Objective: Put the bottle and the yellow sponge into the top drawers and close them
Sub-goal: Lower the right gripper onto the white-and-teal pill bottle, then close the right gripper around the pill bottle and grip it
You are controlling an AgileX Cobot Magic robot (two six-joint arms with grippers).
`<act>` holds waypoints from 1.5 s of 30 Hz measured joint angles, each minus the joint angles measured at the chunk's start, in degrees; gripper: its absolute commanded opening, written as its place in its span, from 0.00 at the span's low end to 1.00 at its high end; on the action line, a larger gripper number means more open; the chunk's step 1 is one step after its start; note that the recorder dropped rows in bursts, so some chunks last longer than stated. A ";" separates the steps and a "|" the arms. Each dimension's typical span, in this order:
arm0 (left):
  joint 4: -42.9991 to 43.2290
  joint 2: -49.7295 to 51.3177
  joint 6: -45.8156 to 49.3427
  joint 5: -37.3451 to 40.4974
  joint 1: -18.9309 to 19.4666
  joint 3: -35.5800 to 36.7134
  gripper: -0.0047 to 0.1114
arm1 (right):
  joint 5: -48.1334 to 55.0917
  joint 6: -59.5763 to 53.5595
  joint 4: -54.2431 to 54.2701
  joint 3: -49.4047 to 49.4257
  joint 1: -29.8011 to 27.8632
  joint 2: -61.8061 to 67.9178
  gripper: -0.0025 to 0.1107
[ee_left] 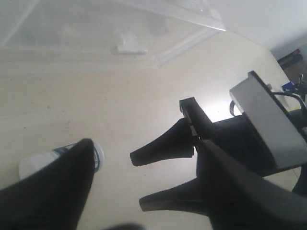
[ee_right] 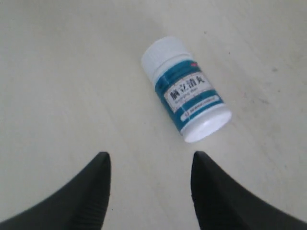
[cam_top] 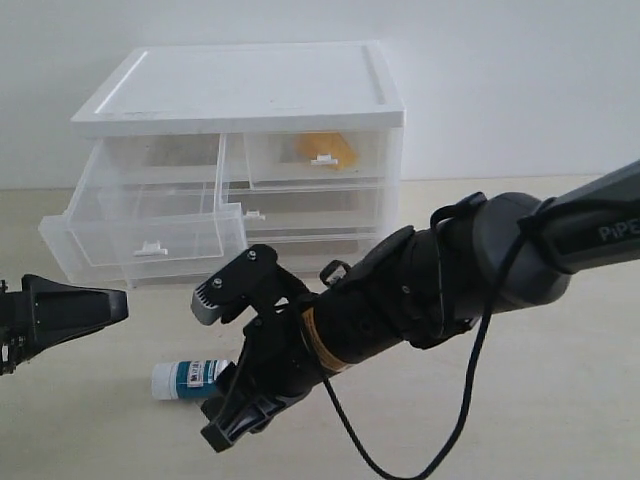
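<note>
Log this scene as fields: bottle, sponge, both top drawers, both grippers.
Bottle: small white-capped bottle with teal label, lying on its side on the table
Sponge: yellow sponge block, inside the shut top right clear plastic drawer
Top left drawer: clear plastic, pulled out, looks empty
Right gripper: open, over the bottle, not gripping
Left gripper: open, holding nothing

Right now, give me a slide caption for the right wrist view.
Open right hand facing the bottle, which lies on its side, untouched, on the pale table.
</note>
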 measured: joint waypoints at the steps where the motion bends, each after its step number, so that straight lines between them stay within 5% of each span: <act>1: 0.00 0.00 -0.02 0.00 0.00 0.00 0.54 | 0.00 -0.36 0.00 -0.48 0.00 0.00 0.43; 45: -0.25 0.00 0.47 -0.05 0.00 0.00 0.54 | -6.13 -5.18 -0.05 -12.95 0.00 12.23 0.43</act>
